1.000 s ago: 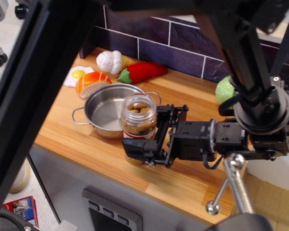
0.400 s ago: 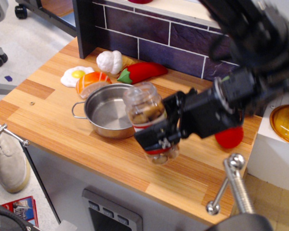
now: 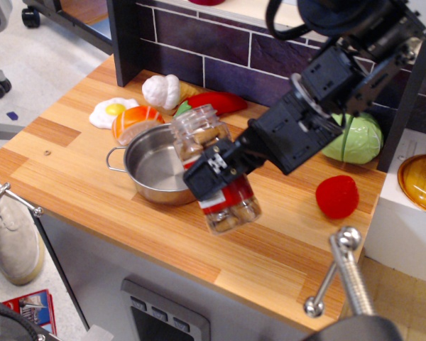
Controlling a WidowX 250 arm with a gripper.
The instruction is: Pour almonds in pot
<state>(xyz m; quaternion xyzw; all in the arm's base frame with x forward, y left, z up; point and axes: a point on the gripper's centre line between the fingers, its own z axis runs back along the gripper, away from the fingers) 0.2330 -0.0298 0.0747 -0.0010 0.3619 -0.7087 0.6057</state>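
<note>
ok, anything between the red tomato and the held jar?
Nothing on that stretch: only bare wooden counter lies between the tomato and the jar of almonds in the single camera view. The gripper has its jaws clamped on the jar.

Wooden countertop [image 3: 78,185] sitting against dark purple tiled backsplash [image 3: 227,53] with pale grout. Grey floor [image 3: 35,57] showing at left, a shoe [image 3: 11,238] lying beside the grey cabinet front [image 3: 113,284].

I'm seeing my gripper [image 3: 216,172] clamping the tilted jar of almonds [image 3: 214,169], its mouth leaning over the pot [image 3: 156,164].
</note>
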